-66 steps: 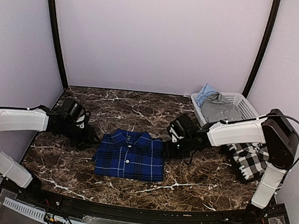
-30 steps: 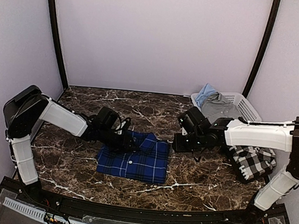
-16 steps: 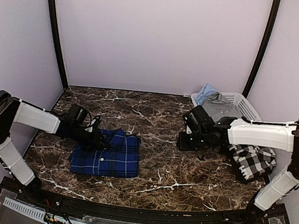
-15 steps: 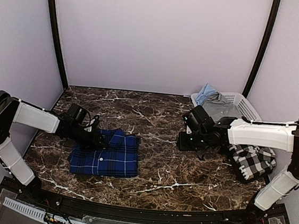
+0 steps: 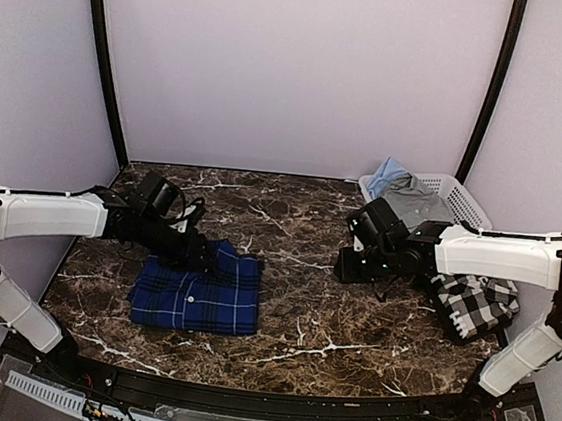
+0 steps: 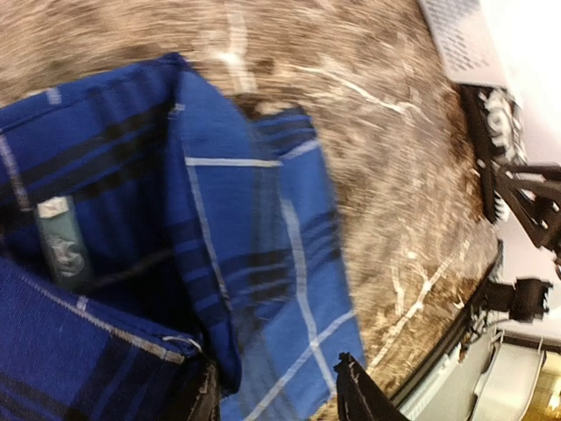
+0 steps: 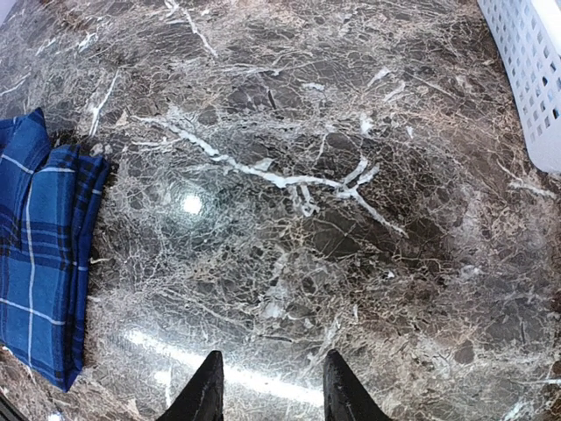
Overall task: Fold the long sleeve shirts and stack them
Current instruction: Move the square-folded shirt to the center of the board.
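Our left gripper (image 6: 276, 399) straddles the far edge of the folded blue plaid shirt (image 5: 202, 293), near-left on the counter (image 5: 320, 225); its grip we cannot tell. Our right gripper (image 7: 270, 386) hangs released, empty. Soft, floppy: we'd pinch layered edges.

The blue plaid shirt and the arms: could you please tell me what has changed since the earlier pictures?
The blue plaid shirt slid from the middle of the table to the left, dragged by the left gripper, now at its collar. The right gripper left its right edge and backed off, open. The black-and-white check shirt and white basket stayed put.
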{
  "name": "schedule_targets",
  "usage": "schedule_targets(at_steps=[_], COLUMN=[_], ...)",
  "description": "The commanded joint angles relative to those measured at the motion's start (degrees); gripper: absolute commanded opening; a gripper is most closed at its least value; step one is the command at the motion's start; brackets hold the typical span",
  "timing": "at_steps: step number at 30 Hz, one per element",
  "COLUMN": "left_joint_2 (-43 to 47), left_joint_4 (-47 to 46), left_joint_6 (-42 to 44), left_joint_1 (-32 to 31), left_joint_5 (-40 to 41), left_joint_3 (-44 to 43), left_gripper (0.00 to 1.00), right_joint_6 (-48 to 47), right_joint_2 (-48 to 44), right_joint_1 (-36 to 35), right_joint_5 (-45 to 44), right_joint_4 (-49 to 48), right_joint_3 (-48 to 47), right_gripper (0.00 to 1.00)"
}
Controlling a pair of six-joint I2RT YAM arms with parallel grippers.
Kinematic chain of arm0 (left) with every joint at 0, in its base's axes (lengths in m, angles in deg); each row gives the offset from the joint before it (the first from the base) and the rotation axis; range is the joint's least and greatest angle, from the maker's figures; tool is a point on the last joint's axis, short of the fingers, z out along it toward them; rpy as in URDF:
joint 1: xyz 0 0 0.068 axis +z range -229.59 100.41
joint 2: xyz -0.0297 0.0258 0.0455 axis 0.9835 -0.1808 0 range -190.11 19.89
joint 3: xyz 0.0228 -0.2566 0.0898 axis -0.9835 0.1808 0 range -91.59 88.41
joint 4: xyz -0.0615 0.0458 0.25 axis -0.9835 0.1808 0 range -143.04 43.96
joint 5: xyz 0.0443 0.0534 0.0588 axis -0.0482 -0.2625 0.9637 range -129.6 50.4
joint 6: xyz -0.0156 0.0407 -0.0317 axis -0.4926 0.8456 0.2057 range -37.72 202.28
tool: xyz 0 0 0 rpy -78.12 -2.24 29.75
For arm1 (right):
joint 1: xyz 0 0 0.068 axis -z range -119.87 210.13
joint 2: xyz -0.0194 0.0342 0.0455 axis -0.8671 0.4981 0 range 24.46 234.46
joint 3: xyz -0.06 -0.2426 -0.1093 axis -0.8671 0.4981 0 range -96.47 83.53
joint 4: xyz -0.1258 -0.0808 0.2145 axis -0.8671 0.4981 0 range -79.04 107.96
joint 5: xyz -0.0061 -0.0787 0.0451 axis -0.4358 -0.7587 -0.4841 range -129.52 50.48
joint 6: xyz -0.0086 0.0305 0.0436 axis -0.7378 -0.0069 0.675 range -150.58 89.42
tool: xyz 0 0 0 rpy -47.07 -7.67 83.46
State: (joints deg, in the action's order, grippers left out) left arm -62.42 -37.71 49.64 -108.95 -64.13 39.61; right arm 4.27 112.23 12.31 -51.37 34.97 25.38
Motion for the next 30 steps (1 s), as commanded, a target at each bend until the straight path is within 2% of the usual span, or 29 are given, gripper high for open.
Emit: schedule_targets(at_steps=[1, 5, 8, 13, 17, 21, 23, 24, 30], left_joint_2=[-1.52, -8.03, -12.0, -10.61, -8.43, -8.85, -8.75, -8.71, -11.76], left_joint_4=[-0.78, -4.95, -7.03, -2.55, -0.08, 1.04, -1.38, -2.03, -2.95], left_joint_6=[-3.99, -6.29, -8.54, -9.47, -7.69, -6.12, -4.59, -3.74, -2.89], left_joint_1=[-6.17, -10.12, -10.81, -10.8, -10.5, -9.61, -9.73, -10.27, -15.27], left_joint_5=[0.16, 0.64, 1.27, 12.05, 16.87, 16.2, 12.04, 9.79, 8.48], left_joint_3=[-1.97, -3.91, -4.26, -3.38, -3.2, -3.49, -3.59, -3.85, -10.77], left_gripper=[0.43, 0.43, 0.43, 0.43, 0.45, 0.45, 0.45, 0.45, 0.45], right_joint_6=[-0.65, -0.58, -0.21, 0.08, 0.01, -0.32, -0.38, -0.43, -0.58], right_joint_2=[-1.12, -1.04, -1.06, -2.29, -2.35, -1.99, -2.01, -2.06, -1.9], right_joint_1=[0.45, 0.44, 0.44, 0.44, 0.46, 0.49, 0.53, 0.53, 0.93], right_joint_5=[-0.79, -0.9, -0.8, -1.06, -1.06, -1.13, -1.15, -1.19, -2.01], right_joint_4=[-0.57, -0.6, -0.4, 0.04, 0.19, 0.37, 0.34, 0.29, 0.17], right_joint_3=[0.04, -0.18, -0.03, 1.18, 1.38, 0.79, 0.6, 0.63, 0.33], right_gripper=[0.36, 0.36, 0.36, 0.36, 0.36, 0.36, 0.36, 0.36, 0.36])
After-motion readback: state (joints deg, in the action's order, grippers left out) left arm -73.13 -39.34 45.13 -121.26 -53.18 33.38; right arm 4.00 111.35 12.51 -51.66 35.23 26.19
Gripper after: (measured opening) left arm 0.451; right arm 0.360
